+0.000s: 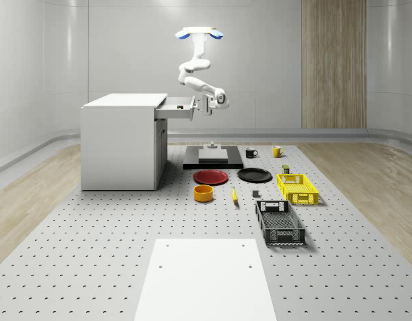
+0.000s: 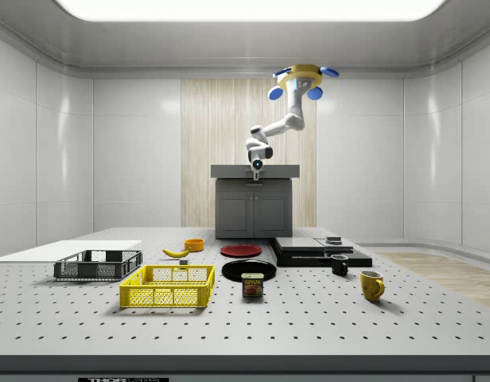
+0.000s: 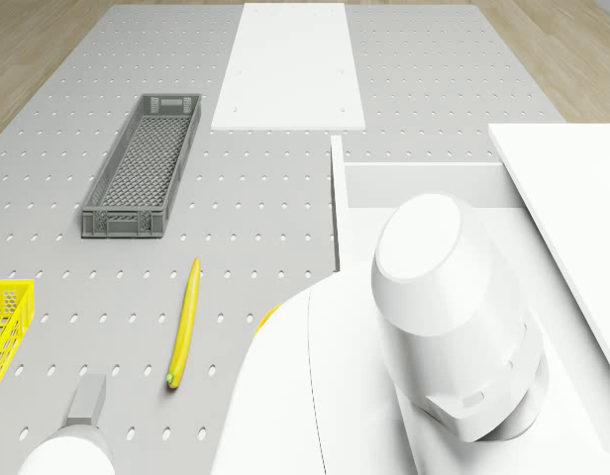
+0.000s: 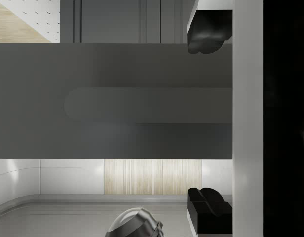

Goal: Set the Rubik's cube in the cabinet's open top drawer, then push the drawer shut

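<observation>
Hovering high in front of the cabinet (image 1: 119,140), clear of the worktop (image 1: 92,254): the drone (image 1: 199,32), arm bent down toward the cabinet's top drawer (image 1: 174,108). Drawer pulled out from the cabinet, not shut. Right at the drawer's front panel, touching or just beside it: the gripper (image 1: 204,103), spread wide and holding nothing, black fingers (image 4: 206,32) well apart. No telling the Rubik's cube's place for certain. Inside the drawer, just a small dark shape (image 1: 181,105), too small to identify. On the worktop, well away from the cabinet: a banana (image 3: 183,322) and a gray crate (image 3: 145,163).
</observation>
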Controlling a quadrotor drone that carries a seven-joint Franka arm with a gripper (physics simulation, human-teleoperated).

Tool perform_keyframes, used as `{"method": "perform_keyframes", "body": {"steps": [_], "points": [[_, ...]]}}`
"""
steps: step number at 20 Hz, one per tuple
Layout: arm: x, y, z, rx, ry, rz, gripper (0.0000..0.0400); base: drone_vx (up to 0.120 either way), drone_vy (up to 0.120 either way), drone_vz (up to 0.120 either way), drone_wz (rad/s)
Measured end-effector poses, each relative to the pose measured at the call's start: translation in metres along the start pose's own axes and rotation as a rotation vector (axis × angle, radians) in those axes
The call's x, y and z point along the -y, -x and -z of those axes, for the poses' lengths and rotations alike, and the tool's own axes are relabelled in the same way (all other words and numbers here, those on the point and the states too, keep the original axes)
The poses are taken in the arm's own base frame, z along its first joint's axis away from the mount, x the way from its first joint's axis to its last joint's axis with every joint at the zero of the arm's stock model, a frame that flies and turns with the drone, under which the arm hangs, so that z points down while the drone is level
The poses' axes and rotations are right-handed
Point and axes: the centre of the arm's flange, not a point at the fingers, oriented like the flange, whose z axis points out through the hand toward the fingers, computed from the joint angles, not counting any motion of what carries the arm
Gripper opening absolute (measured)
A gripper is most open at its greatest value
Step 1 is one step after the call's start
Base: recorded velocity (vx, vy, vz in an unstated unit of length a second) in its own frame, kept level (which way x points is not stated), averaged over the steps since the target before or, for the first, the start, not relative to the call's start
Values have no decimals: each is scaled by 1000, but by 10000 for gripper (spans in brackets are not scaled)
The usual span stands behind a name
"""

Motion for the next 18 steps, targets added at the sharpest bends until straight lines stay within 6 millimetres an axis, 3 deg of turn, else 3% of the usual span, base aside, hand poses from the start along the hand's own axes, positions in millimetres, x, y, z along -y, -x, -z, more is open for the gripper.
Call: {"method": "perform_keyframes", "body": {"steps": [6,9,18], "points": [[0,0,0,-1,0,0,400,0,-80,0,0],[0,0,-3,-1,1,0,400,0,0,0,0],[0,0,-39,-1,1,2,399,0,0,0,0]]}}
